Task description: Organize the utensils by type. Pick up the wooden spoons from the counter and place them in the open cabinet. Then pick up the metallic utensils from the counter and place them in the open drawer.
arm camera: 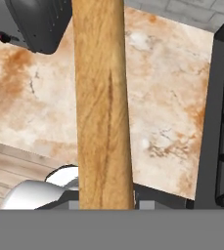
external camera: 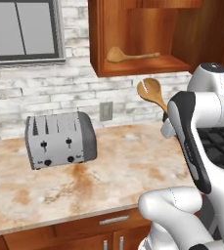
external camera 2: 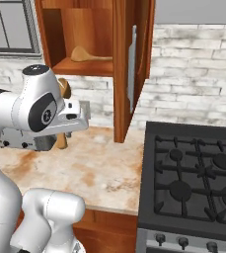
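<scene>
My gripper [arm camera: 106,205] is shut on the handle of a wooden spoon [external camera: 149,90], which it holds in the air just below the open cabinet [external camera: 133,66]. The spoon's round bowl points up and left, and my forearm hides the lower handle. In the right base view the spoon [external camera 2: 64,89] passes behind my hand. In the hand view its handle [arm camera: 101,107] runs straight up the middle over the counter [arm camera: 172,97]. A second wooden spoon [external camera: 128,55] lies on the cabinet shelf [external camera 2: 85,66]. The metallic utensils are out of view; the drawer is below the counter.
A silver toaster [external camera: 59,139] stands on the counter [external camera: 123,161] at the left by the brick wall. The cabinet's open door [external camera 2: 129,69] hangs down to the right of my hand. A black gas stove [external camera 2: 193,168] adjoins the counter on the right.
</scene>
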